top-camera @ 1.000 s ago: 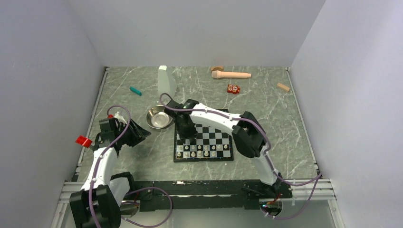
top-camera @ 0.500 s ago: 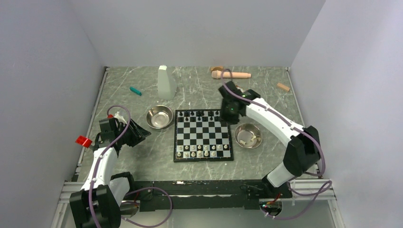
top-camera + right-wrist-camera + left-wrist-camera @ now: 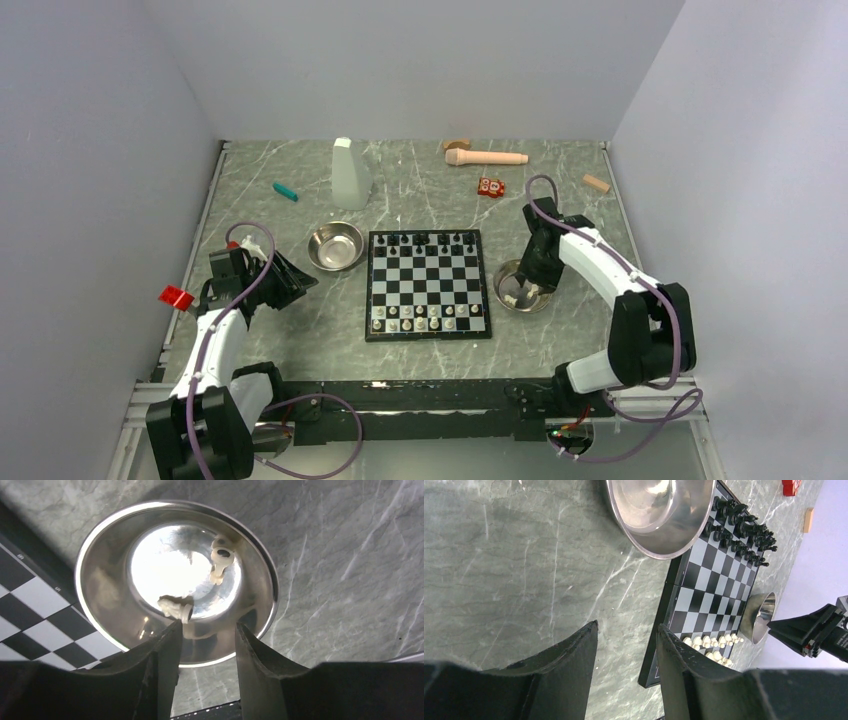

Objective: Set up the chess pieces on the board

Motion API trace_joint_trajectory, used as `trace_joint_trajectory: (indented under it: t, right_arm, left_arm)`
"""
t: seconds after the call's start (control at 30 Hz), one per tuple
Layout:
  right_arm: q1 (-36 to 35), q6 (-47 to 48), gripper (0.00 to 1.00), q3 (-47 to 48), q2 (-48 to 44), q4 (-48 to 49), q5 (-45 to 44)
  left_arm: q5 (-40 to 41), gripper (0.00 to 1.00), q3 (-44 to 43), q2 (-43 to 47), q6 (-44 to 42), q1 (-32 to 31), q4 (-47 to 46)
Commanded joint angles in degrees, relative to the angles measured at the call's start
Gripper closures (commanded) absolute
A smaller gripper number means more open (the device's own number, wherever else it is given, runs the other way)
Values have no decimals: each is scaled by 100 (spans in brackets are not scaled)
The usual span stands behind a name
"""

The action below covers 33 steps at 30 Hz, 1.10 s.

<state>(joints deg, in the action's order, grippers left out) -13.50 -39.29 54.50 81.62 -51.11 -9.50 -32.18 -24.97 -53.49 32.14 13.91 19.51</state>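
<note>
Your left gripper (image 3: 626, 630) hangs over the table near the left edge, its fingers apart and nothing between them. The left bowl (image 3: 335, 247) sits between it and the board (image 3: 430, 280), which lies mid-table toward the near edge. Black pieces (image 3: 428, 240) line the board's far row and white pieces (image 3: 425, 317) stand along its near rows. That arm is well apart from the loose pieces, so leave it out of this one.

The work is at the right bowl (image 3: 107, 592), which stands just beside the board's right edge, between the board and the right edge of the table. Two cream pieces lie on their sides in its bottom. Your right gripper (image 3: 207, 627) hovers directly over this bowl, fingers spread and holding nothing, and it is by far the nearer arm.

The nearer piece (image 3: 176, 608) lies just ahead of the left fingertip, off-centre from the gap. Its long axis runs across the wrist view, roughly in line with the closing direction, so you would likely pinch it end to end. The farther piece (image 3: 219, 564) lies deeper in the bowl, nearly centred ahead of the gap. Its length points away from the fingers, so closing across its width looks the easier grasp.
</note>
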Motion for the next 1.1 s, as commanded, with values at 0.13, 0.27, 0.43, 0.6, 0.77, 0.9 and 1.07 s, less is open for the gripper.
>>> trace_joint_trajectory:
  t: [0.13,0.27,0.43,0.6,0.77,0.9,1.07]
  right_arm:
    - [99,30,55,-290,218,734,-229]
    - [130,25,57,-250,398,923,-379]
    - [132,41,60,-194,788,1047,-465]
    - [126,18,61,-236,1007,1165,-500]
    - [132,0,65,-287,1165,1282,-466]
    - [136,14,73,-329,1228,1331,-465]
    - [133,14,86,-398,1196,1373,-457]
  left_arm:
    - [-113,48,-62,30,-94,25,-144]
    - [-139,49,-53,7,-90,30,-154]
    - [-105,48,-68,49,-88,28,-137]
    - [-136,48,-52,17,-92,29,-161]
    - [-135,48,-57,23,-86,31,-154]
    - [-122,48,-56,32,-87,31,-149]
    - [-130,48,-49,28,-85,31,-160]
